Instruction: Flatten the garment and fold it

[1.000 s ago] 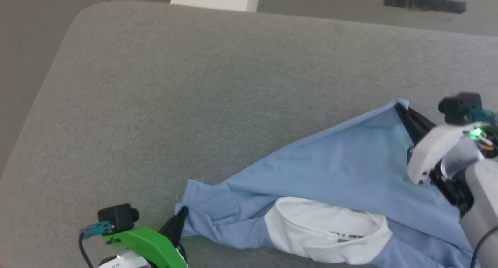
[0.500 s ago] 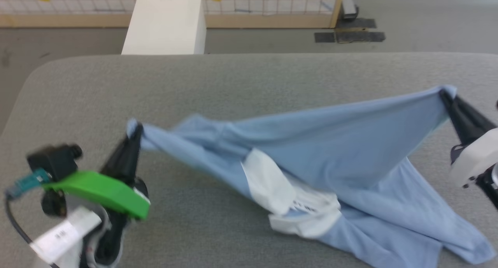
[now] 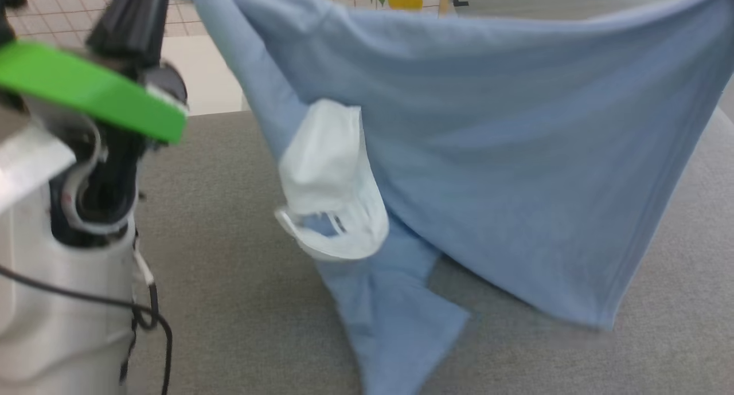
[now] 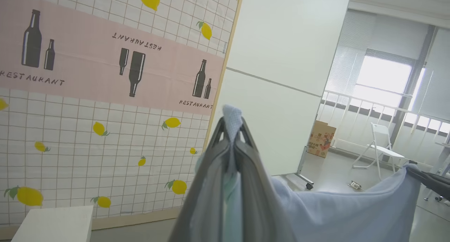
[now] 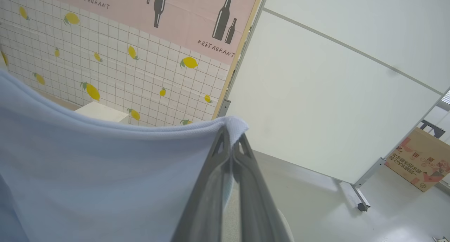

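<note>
Head view: polo shirt (image 3: 487, 154) is hanging limp, soft, seemingly light.
Left gripper (image 4: 232, 125): clenching one corner.
Right gripper (image 5: 232, 135): clenching another.

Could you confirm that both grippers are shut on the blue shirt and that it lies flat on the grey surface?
Not quite: the shirt is not lying flat. The head view shows it held up, hanging spread above the grey surface, with only its lowest part down near it. The left gripper and right gripper are indeed shut on it.
</note>
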`<state>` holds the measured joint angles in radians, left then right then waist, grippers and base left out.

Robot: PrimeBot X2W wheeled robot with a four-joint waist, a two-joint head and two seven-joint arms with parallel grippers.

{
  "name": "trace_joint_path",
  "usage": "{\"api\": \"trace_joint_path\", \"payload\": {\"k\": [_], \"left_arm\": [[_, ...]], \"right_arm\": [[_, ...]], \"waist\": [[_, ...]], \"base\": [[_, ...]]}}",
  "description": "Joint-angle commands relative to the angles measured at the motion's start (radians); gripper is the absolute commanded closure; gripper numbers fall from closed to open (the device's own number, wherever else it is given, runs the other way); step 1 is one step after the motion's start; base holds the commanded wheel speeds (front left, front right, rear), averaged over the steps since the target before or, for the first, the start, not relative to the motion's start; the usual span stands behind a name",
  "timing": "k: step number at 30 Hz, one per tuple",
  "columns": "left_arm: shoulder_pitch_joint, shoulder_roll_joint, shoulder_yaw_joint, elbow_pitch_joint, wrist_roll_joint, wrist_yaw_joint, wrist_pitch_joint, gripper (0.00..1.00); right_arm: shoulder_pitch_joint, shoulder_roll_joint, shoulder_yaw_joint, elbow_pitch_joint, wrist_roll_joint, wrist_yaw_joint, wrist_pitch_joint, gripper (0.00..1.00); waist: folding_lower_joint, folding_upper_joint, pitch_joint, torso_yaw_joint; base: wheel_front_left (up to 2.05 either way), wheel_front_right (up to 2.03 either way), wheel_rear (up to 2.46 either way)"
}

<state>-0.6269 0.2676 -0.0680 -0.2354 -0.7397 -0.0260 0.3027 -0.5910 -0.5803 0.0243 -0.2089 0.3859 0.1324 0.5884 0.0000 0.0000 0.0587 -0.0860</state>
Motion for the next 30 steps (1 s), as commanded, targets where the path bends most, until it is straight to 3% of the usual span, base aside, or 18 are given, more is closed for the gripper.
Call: {"api": "trace_joint_path", "payload": {"k": [1, 13, 20, 26, 30], "left_arm": [[-0.057, 0.003, -0.003, 0.02, -0.011, -0.005, 0.009, 1.0], [-0.509, -0.011, -0.008, 0.275, 0.016, 0.032, 0.026, 1.0], [-0.827, -0.005, 0.006, 0.428, 0.074, 0.057, -0.042, 1.0], [-1.046, 0.01, -0.036, 0.542, 0.135, -0.005, -0.127, 1.0], [-1.099, 0.043, -0.08, 0.601, 0.176, -0.053, -0.161, 1.0]], "right_arm": [[-0.05, -0.001, 0.012, 0.016, -0.009, -0.002, 0.014, 1.0], [-0.457, 0.06, 0.11, 0.258, -0.094, -0.002, 0.049, 1.0], [-0.721, 0.169, 0.059, 0.427, -0.202, -0.002, -0.025, 1.0], [-0.923, 0.264, -0.053, 0.54, -0.343, -0.002, -0.163, 1.0], [-0.996, 0.303, -0.094, 0.599, -0.394, -0.002, -0.225, 1.0]], "waist": [[0.0, 0.0, 0.012, -0.012], [0.0, 0.0, 0.188, -0.05], [0.0, 0.0, 0.368, -0.086], [0.0, 0.0, 0.469, -0.107], [0.0, 0.0, 0.498, -0.106]], "base": [[0.0, 0.0, 0.0], [0.0, 0.0, 0.0], [0.0, 0.0, 0.0], [0.0, 0.0, 0.0], [0.0, 0.0, 0.0]]}}
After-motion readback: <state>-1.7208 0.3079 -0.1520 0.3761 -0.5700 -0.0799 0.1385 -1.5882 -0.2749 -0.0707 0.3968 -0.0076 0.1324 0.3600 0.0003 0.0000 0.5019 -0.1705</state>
